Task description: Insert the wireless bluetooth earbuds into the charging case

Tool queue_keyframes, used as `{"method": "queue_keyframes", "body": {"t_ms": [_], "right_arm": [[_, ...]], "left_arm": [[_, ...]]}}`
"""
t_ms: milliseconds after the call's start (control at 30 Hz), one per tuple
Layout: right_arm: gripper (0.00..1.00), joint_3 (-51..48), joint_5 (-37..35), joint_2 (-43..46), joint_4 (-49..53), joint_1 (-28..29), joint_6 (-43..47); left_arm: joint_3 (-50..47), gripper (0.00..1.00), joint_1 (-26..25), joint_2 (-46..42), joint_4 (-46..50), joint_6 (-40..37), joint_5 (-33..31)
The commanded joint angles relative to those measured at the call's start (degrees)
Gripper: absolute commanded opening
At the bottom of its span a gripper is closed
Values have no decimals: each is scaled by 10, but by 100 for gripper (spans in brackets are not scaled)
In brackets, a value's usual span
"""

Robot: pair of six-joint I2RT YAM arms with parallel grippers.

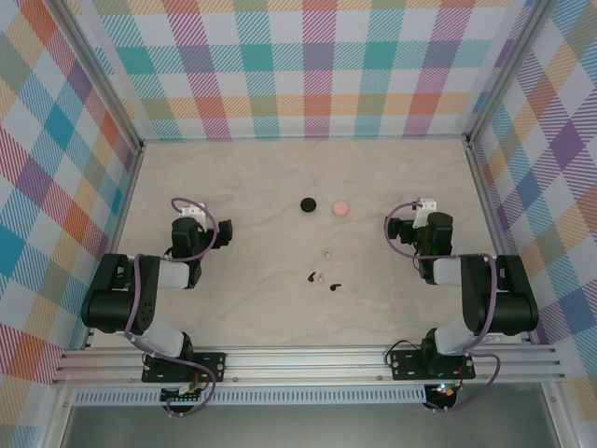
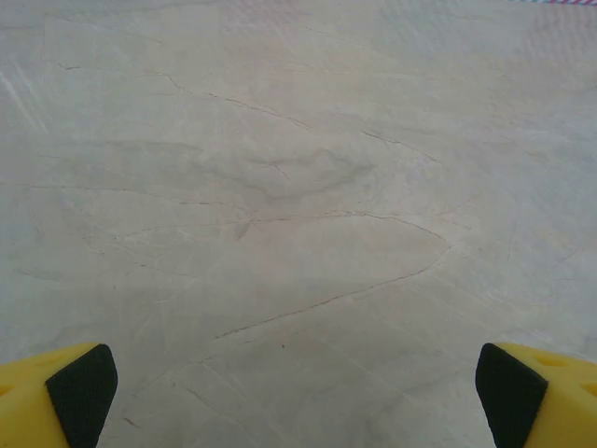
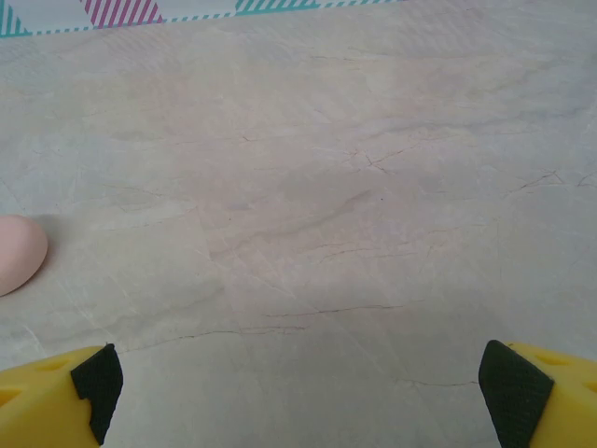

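Note:
Several tiny earbuds lie mid-table in the top view: a pale pink earbud (image 1: 327,253), a black earbud (image 1: 312,275) beside another pink earbud (image 1: 320,277), and a second black earbud (image 1: 334,287). Farther back sit a round black charging case (image 1: 308,204) and a round pink charging case (image 1: 341,207). That pink case (image 3: 14,252) also shows at the left edge of the right wrist view. My left gripper (image 1: 189,217) (image 2: 297,392) is open over bare table, left of the earbuds. My right gripper (image 1: 422,213) (image 3: 300,387) is open too, right of the pink case, holding nothing.
The marble-look table (image 1: 261,177) is fenced by checked walls (image 1: 308,65) at the back and both sides. An aluminium rail (image 1: 308,359) carries the arm bases along the near edge. Open tabletop surrounds the earbuds and cases.

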State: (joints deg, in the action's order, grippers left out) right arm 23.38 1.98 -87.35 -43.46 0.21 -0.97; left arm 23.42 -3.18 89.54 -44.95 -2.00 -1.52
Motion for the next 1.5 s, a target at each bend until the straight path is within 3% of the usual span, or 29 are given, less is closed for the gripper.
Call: {"method": "queue_keyframes", "body": {"t_ms": [0, 733, 867, 967, 1133, 1200, 1267, 1400, 1467], "right_arm": [[100, 12, 0, 1, -9, -1, 6], [100, 11, -3, 7, -7, -1, 5], [100, 40, -12, 46, 80, 0, -1], [100, 87, -35, 84, 226, 0, -22], [100, 154, -29, 128, 390, 0, -54], [100, 184, -18, 136, 443, 1, -71], [100, 230, 6, 126, 512, 1, -87], [100, 316, 43, 84, 609, 11, -145], [100, 351, 61, 60, 638, 26, -160]], "left_arm": [[11, 100, 2, 2, -5, 0, -1], [15, 100, 3, -3, 5, 1, -1], [63, 100, 3, -46, 131, 18, -31], [90, 100, 3, -88, 218, 37, -37], [152, 100, 3, -142, 341, 94, 16], [201, 100, 0, -137, 413, 113, 43], [267, 100, -14, -110, 499, 141, 23], [358, 100, -51, -55, 579, 164, 34], [400, 100, -71, -21, 600, 178, 70]]}}
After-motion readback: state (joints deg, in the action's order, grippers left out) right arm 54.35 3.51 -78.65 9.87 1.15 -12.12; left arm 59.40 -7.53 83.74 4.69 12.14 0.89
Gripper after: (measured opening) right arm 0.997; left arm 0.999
